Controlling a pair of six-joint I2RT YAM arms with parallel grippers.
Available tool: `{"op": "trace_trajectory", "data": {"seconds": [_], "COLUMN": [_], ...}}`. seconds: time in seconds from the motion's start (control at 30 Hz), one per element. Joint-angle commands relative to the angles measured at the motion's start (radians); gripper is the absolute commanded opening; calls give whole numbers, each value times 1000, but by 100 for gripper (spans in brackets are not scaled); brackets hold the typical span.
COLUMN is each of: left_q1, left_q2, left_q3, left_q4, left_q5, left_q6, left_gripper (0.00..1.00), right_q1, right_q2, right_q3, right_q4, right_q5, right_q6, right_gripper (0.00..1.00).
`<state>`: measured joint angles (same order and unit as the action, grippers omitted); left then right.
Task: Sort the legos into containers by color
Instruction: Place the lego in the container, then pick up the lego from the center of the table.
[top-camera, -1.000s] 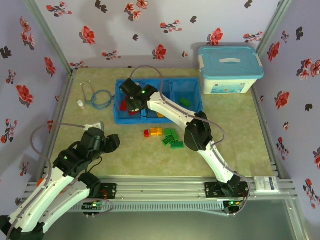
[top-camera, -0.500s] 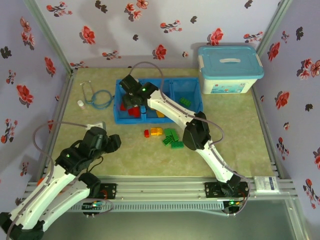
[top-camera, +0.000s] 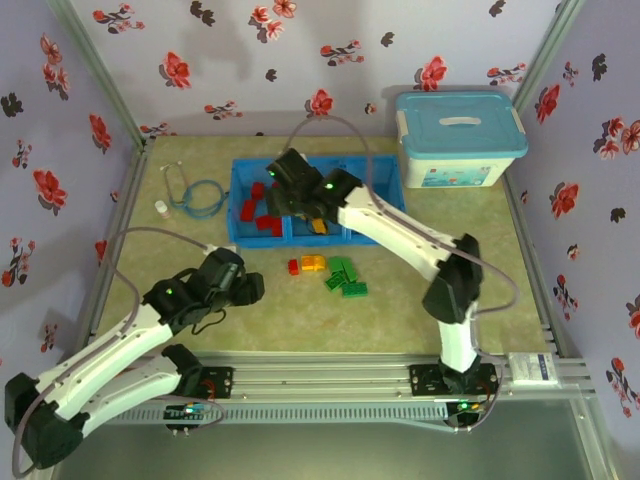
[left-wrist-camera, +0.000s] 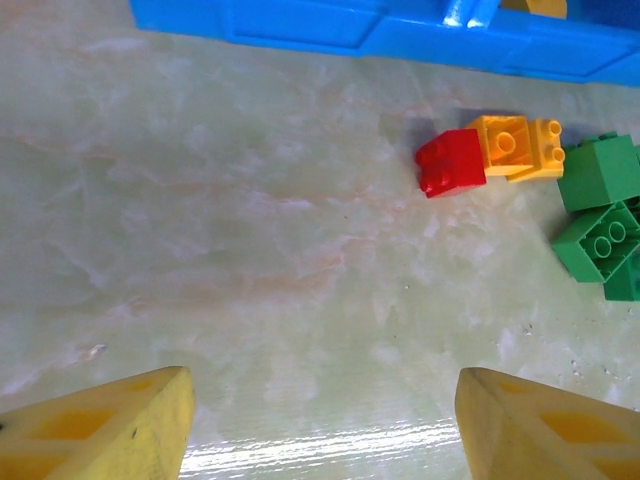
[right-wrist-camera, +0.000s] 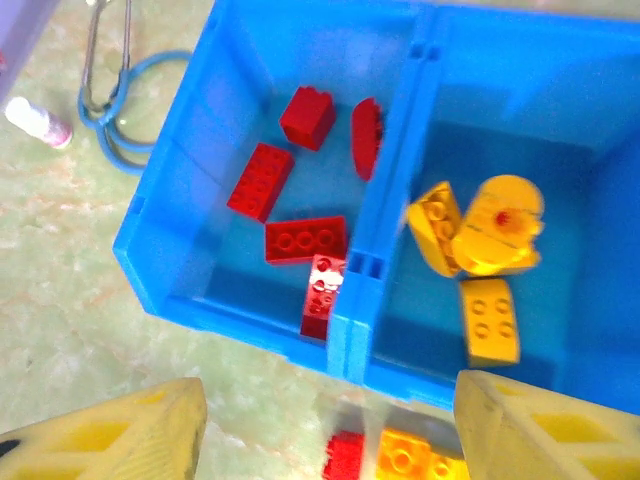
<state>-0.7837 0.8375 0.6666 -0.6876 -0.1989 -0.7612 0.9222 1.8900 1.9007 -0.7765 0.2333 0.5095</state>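
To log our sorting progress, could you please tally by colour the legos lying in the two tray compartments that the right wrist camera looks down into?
red legos: 5
yellow-orange legos: 3
Total: 8

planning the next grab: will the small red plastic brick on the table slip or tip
The small red plastic brick looks rigid, blocky, so unlikely to tip. Glossy sides may slip. It sits close to the orange studded brick without touching, which could shift too if bumped.
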Motion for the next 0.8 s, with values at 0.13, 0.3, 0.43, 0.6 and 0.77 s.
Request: {"op": "trace_trajectory", "data": {"seconds": [0.13,0.3,0.43,0.6,0.77], "left_q1": [-23,-26,-26,-26,-26], "left_q2": [164,304,412,550,684], "left_q3": [54,116,156,209,272], "left_q4": [133,160,204,245,270], "left_q5": [22,12,9,7,7], "left_q6": [-6,-9,-10,-14,-9], "left_gripper": [71,71,71,70,69], "right_q1": [-1,-7,-11,-10,-12], "right_q2": [-262,-417,-536,-671,-795], "right_q3": [-324,-549,-721,-920,-1081], "right_q4": [134,168,193,213,216], "right_q5": [137,189,210,222,231], "right_q6": [78,149,211,295,360], "right_gripper": [68,70,70,70,70]}}
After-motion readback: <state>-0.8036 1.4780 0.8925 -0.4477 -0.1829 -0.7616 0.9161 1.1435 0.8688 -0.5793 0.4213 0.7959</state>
